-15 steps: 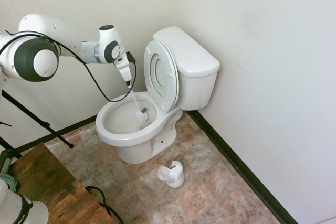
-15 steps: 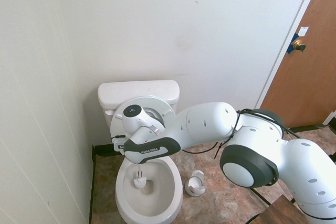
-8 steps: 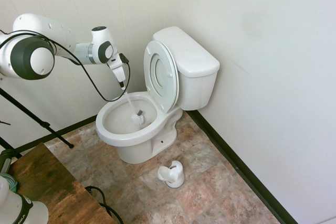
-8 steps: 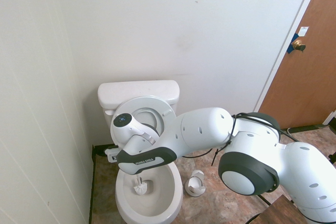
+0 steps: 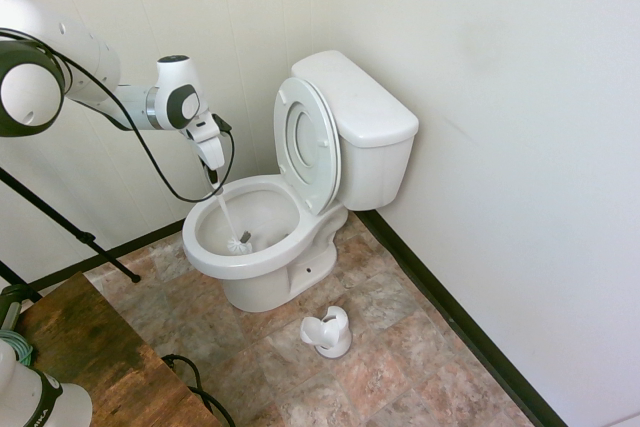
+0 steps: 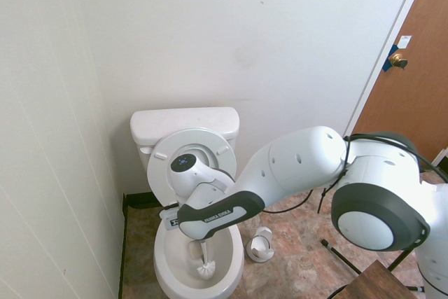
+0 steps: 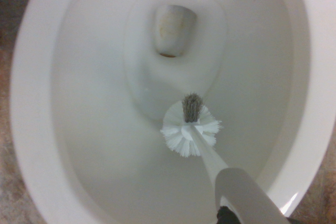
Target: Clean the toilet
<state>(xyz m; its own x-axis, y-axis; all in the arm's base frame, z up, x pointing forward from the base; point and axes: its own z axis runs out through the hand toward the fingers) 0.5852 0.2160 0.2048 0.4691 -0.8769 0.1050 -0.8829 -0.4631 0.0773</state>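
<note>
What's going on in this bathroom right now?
A white robot arm is cleaning the toilet. Its gripper has its jaws shut on the handle of a toilet brush, and the bristled head is down inside the bowl, away from the drain opening. The seat is raised, leaning against the tank. The brush holder stands on the floor beside the toilet.

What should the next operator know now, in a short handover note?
Gripper: shut on the toilet brush, its head inside the bowl.
Toilet: lid and seat raised.
Brush holder: on the floor beside the toilet.
Done: brush out of its holder and in the bowl.
Left: brown stains show at the drain; probably scrub there, then return the brush.
</note>
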